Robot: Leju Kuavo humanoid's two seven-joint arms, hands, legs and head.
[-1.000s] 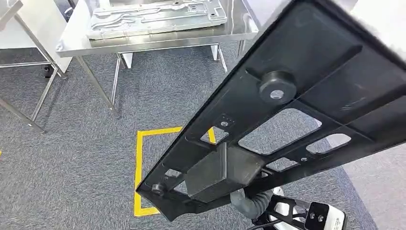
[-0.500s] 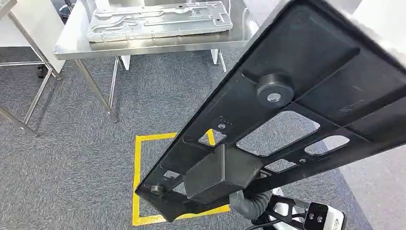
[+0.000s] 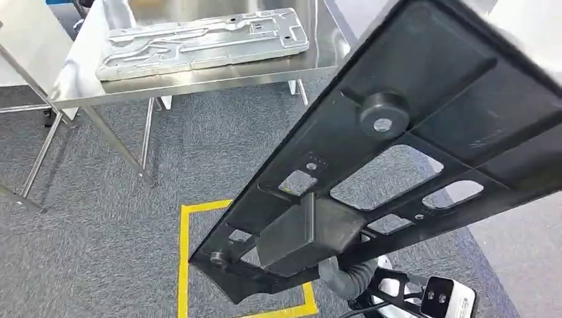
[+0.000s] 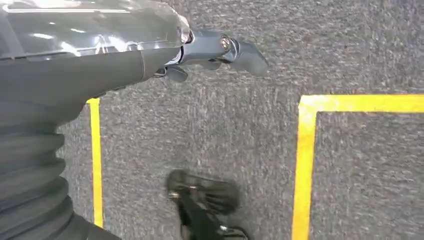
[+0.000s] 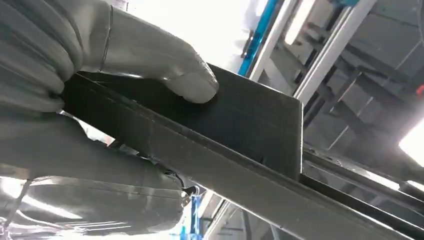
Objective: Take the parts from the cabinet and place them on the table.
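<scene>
Carrying a long black part [image 3: 411, 152] clamped in the right hand [image 5: 100, 85], slanted across the frame, toward the steel table [image 3: 199, 76] upper left; left hand [image 4: 215, 50] hanging, grip state unclear.

black part [image 3: 424, 152]: matt moulded plastic, faint scuffs | table [image 3: 199, 78]: brushed stainless steel, reflective | plate on table [image 3: 199, 41]: dull silver cast metal | floor [image 3: 99, 218]: rough grey carpet, glossy yellow tape [image 3: 183, 258] | left hand [image 4: 220, 50]: smooth grey plastic
</scene>
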